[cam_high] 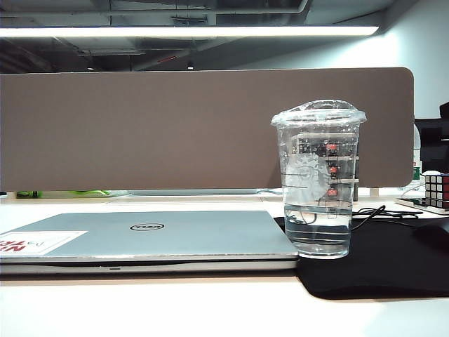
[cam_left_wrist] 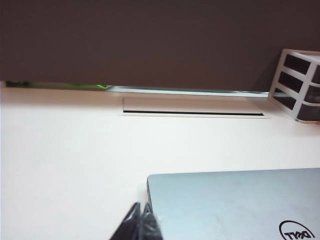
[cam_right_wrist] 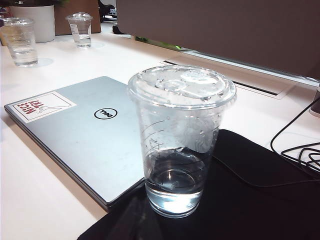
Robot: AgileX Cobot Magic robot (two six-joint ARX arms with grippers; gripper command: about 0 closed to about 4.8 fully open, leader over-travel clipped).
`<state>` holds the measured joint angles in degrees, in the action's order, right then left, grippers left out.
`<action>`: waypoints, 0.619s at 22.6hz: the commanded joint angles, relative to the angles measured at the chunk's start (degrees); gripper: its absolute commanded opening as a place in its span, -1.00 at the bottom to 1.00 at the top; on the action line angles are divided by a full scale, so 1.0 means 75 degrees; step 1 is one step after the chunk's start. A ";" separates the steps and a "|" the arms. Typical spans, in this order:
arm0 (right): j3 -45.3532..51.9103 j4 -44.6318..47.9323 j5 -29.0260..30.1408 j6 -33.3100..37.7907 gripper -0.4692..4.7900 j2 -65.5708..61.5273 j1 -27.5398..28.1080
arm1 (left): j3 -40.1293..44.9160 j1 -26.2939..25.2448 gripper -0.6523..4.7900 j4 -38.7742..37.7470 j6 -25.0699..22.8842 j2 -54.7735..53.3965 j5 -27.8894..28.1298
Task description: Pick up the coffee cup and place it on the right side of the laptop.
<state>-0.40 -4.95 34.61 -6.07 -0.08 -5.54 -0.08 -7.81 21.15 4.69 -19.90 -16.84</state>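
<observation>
Since the tall clear plastic coffee cup with its domed lid (cam_high: 319,179) already stands upright just beside the right edge of the thin silver-grey Dell laptop (cam_high: 151,235), its base resting on the black cloth mat (cam_high: 382,263), the placement looks to me as good as done, and any further move would turn on the cup's vertical long axis. Of the two arms, the left gripper (cam_left_wrist: 137,225) shows only dark fingertips pressed together, jaws closed on nothing, near the laptop's far corner above the white tabletop (cam_left_wrist: 65,150), well apart from the cup. The right gripper's jaws are shut on nothing too, though its camera looks closely at the cup, whose thin smooth walls hold a little water and would likely flex under a firm squeeze
</observation>
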 commanded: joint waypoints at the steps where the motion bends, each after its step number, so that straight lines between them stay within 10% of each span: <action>1: 0.0035 0.0134 -0.0350 -0.0006 -0.82 0.0015 0.0003 | -0.0050 -0.0009 -0.78 -0.1320 -0.0020 0.1221 0.0169; 7: 0.0032 0.0204 -0.3853 -0.0032 -0.83 0.0012 0.0026 | -0.0052 0.0093 -0.78 -0.2754 0.0717 0.2623 0.0740; 14: 0.0035 0.0475 -0.4345 -0.0318 -0.82 0.0015 0.0052 | -0.0050 0.0364 -0.78 -0.2754 0.0216 0.2637 0.0985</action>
<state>-0.40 -2.39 2.35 -7.66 -0.08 -5.15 -0.40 -4.97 -0.10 8.54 -0.12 -11.18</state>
